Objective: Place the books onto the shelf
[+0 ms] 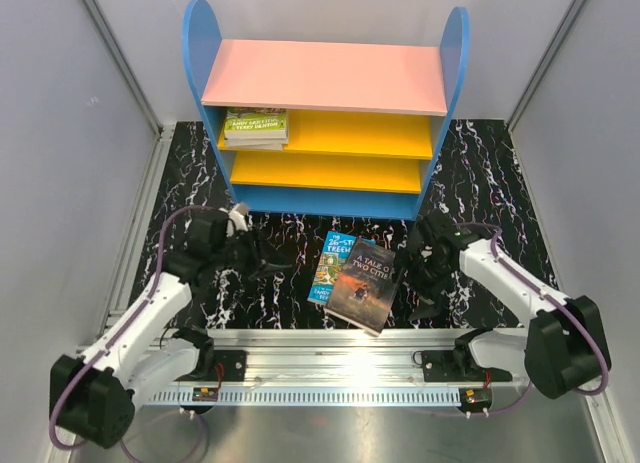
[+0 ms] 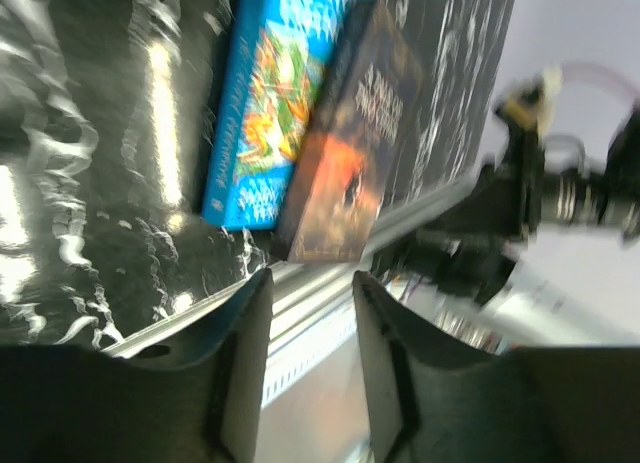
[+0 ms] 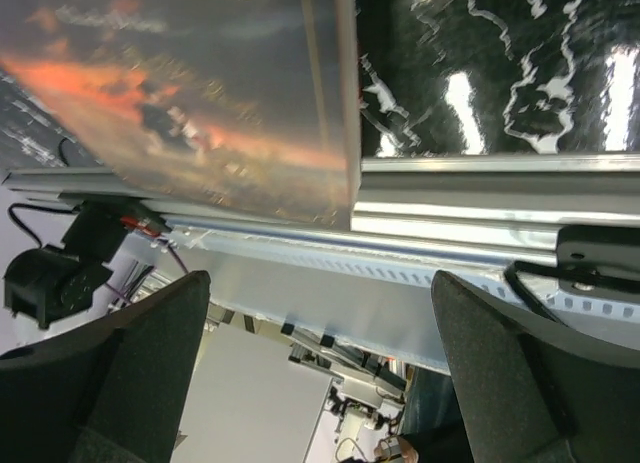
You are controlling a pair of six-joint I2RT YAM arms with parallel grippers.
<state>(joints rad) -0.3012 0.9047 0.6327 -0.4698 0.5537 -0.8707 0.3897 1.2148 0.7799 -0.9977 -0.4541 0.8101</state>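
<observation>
Dark book (image 1: 365, 283) overlaps blue book (image 1: 325, 265) before the shelf (image 1: 325, 78).

Left arm (image 1: 140, 318) and right arm (image 1: 515, 278) — white links, black joints, lilac cables, dark fingers (image 2: 245, 368)

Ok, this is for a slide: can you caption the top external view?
Yellow-green book lying on the shelf's upper yellow board; blue book and dark book overlapping on the table in front.

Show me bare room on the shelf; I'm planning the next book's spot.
The pink top board is bare. The upper yellow board is free right of the yellow-green paperback; the lower yellow board looks bare. Crowded: the black marbled mat where the dark brown book overlaps the blue book.
</observation>
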